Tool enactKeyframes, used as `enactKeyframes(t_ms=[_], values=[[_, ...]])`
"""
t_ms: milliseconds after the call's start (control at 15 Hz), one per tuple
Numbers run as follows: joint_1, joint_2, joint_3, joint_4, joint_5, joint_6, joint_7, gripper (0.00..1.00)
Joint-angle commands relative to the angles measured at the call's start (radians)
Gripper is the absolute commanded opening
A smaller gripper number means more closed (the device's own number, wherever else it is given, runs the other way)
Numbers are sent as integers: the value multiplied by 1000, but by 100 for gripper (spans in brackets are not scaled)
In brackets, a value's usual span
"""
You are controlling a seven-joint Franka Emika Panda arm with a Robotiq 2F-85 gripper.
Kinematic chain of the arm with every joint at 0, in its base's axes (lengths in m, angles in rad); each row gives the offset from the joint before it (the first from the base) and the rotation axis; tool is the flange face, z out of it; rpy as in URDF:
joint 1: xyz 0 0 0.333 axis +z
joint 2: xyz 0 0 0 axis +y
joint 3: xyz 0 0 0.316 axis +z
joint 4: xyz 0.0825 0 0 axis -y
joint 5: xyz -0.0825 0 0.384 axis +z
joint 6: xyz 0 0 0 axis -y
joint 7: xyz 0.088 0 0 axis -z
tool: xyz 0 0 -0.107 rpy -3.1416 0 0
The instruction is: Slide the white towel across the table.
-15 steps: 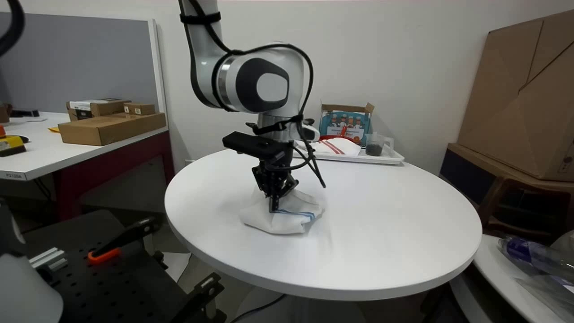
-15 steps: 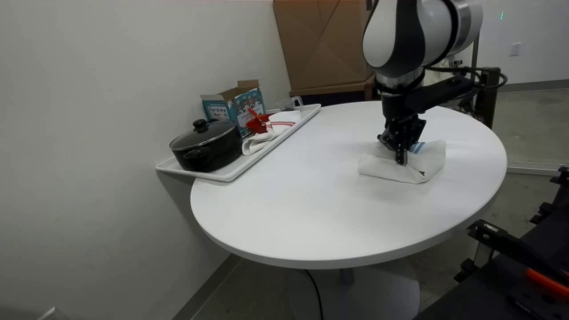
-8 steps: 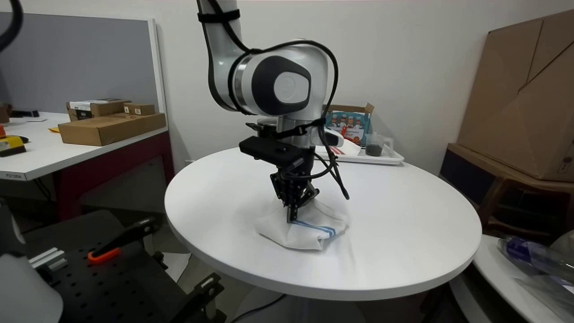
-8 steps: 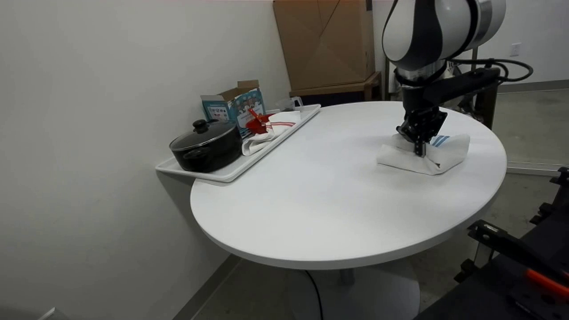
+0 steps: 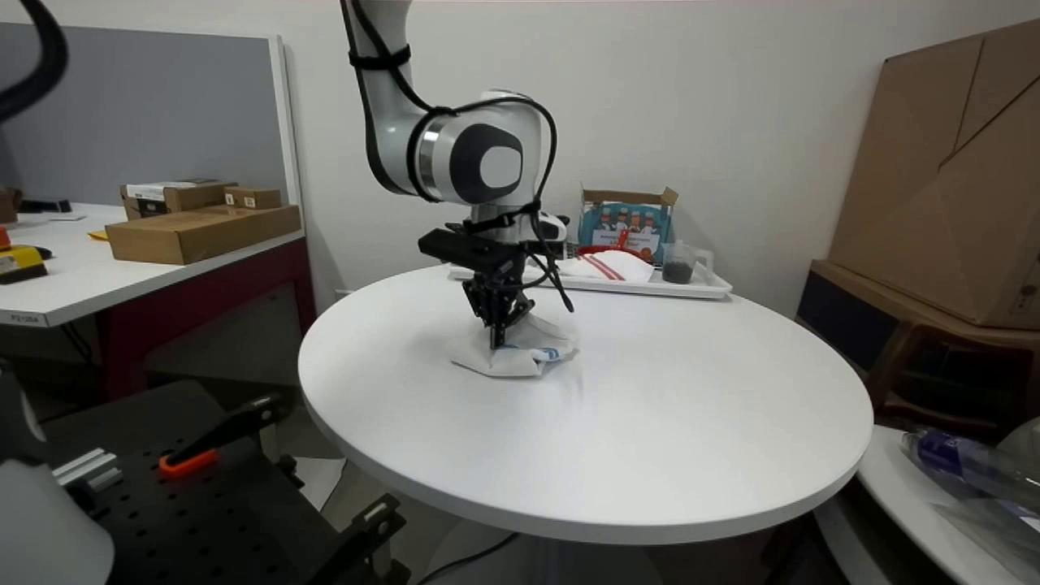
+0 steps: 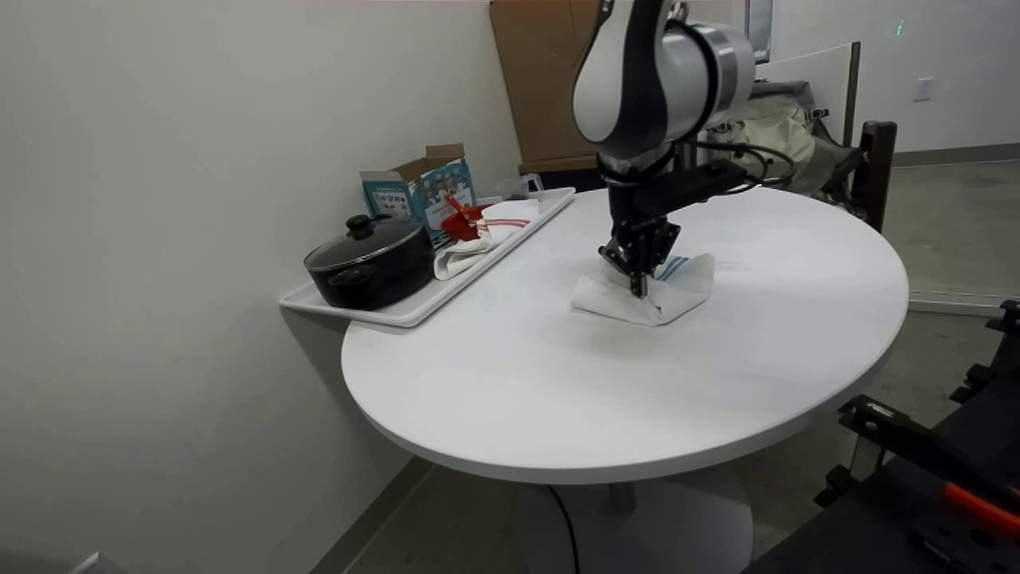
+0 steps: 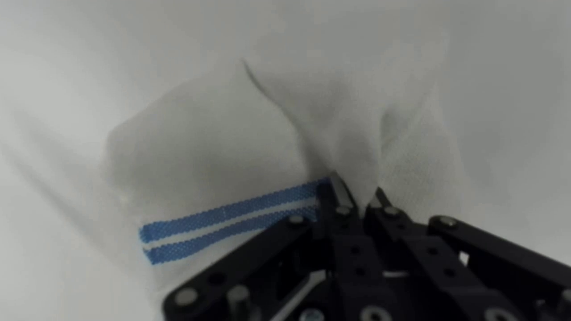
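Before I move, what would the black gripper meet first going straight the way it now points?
Likely more of the blue-striped white cloth towel, then the round white tabletop: the black gripper points down, fingers closed on the fabric. How much cloth lies beneath is unclear.

White towel point(image 7: 214, 156) (double-striped in blue), black fingers point(image 7: 345, 223), white table point(image 5: 666, 390), black pot point(image 6: 390, 275)

"P21…" label point(image 5: 23, 318) on desk point(image 5: 85, 278)

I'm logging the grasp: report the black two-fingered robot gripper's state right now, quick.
Black two-fingered gripper: closed, holding a pinched fold of the white cloth towel with blue stripes.
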Motion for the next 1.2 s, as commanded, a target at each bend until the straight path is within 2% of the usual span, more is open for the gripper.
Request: enactKeyframes(t_ms=[0,400,533,667,867,1000,1133], values=[[-16,60,103,54,64,-25,-50,2],[-99,-20,287,-118,175,-27,-236,2],[-132,-57,310,-195,198,-31,-284,2],[-160,-109,293,-270,206,-34,-305,2],[-197,-183,222,-326,193,-25,-312,2],[-211,-195,168,-302,181,-14,-320,2],[-177,-174,128,-240,140,-8,-307,2]])
